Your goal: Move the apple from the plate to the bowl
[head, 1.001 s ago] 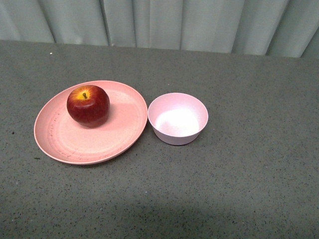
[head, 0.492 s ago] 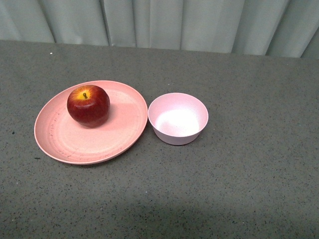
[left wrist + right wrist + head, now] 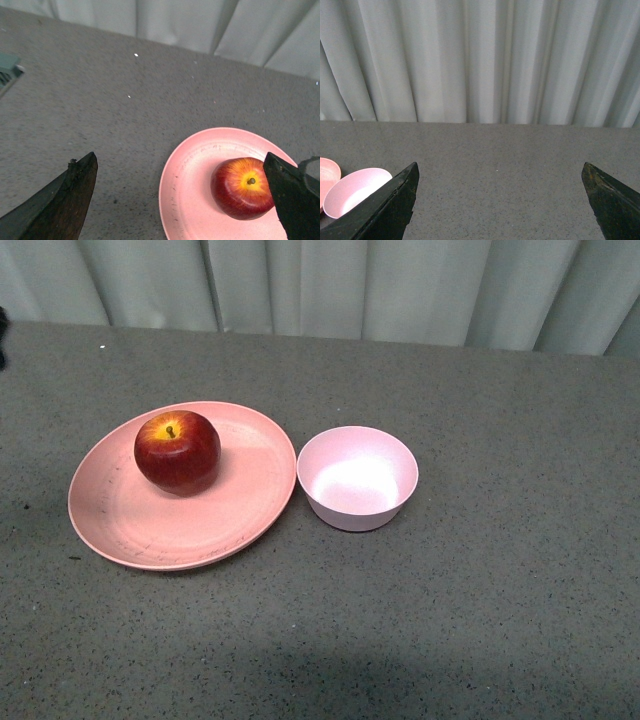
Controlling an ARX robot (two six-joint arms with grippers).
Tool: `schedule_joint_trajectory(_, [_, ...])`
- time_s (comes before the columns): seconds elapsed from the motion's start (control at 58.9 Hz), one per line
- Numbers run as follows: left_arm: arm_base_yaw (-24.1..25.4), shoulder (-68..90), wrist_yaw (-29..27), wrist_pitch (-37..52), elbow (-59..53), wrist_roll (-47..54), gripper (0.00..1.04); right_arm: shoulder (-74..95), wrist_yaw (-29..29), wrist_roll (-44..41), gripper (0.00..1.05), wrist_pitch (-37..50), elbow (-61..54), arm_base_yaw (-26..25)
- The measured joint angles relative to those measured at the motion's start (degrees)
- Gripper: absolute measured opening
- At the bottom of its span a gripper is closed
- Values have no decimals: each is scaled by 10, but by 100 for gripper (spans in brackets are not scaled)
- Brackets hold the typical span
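My left end effector (image 3: pixel 179 157) hangs wide open, apple (image 3: pixel 243 188) ahead by one finger, presumably to straddle it on the plate (image 3: pixel 189 192); my right end effector (image 3: pixel 500 166), equally wide, idles.

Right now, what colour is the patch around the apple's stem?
Yellow-orange, on the dark-red apple; clearest in the left wrist view.
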Motion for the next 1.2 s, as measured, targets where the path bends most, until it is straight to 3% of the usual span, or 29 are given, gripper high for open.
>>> schedule_joint_trajectory(0.509, [-48, 261, 24, -111, 247, -27, 98, 0, 0, 0, 95, 0, 0, 0])
schedule_joint_trajectory(0.916, [-68, 284, 109, -195, 265, -61, 98, 0, 0, 0, 95, 0, 0, 0])
schedule_joint_trajectory(1.205, [-79, 307, 103, -223, 263, -30, 97, 0, 0, 0, 95, 0, 0, 0])
